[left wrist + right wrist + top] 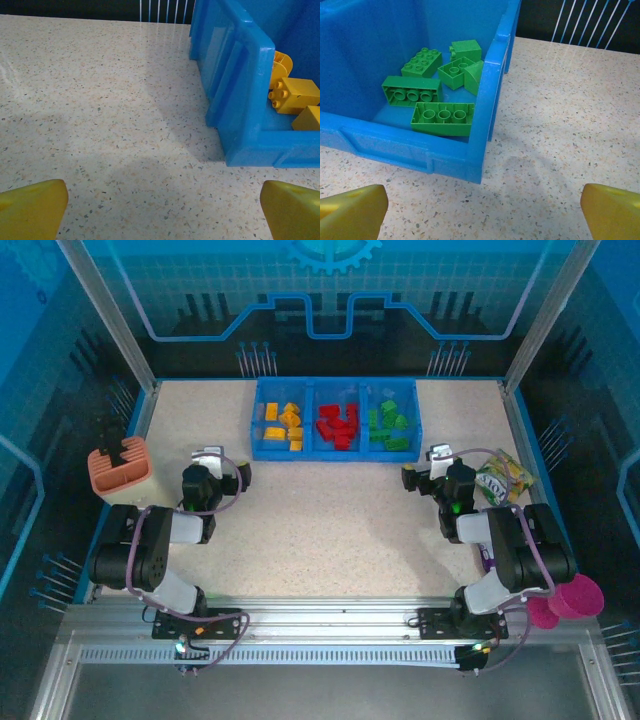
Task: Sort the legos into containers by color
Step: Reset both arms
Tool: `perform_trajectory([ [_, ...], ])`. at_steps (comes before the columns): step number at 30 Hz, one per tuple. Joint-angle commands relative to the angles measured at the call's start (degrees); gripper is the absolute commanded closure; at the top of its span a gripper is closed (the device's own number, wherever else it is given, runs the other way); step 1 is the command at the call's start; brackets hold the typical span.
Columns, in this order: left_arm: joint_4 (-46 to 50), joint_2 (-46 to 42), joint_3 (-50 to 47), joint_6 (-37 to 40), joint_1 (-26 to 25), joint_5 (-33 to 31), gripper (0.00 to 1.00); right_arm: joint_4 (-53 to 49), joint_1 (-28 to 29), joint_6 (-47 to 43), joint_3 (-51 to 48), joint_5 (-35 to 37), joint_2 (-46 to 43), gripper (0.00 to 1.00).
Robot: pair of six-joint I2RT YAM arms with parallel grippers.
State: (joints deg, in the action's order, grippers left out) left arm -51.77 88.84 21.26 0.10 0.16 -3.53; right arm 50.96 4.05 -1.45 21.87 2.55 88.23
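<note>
The blue containers tray stands at the back middle of the table, three compartments side by side. Yellow-orange legos lie in the left one, red legos in the middle, green legos in the right. My left gripper hangs open just off the tray's front left corner, where yellow legos show inside; its jaws hold nothing. My right gripper is open off the front right corner, facing several green legos; between its fingers is bare table.
A salmon-pink holder stands at the left edge beside the left arm. A crinkly snack packet lies right of the right gripper. A magenta cup sits at the near right corner.
</note>
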Motion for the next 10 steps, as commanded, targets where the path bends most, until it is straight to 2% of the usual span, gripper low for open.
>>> perform_trajectory([
  [1,-1.0,0.2,0.8,0.3,-0.3,1.3,0.01,0.2,-0.6,0.8,1.0,0.1,0.2,0.0],
  [10,-1.0,0.2,0.8,0.3,-0.3,1.3,0.01,0.1,-0.8,0.8,1.1,-0.3,0.3,0.0],
])
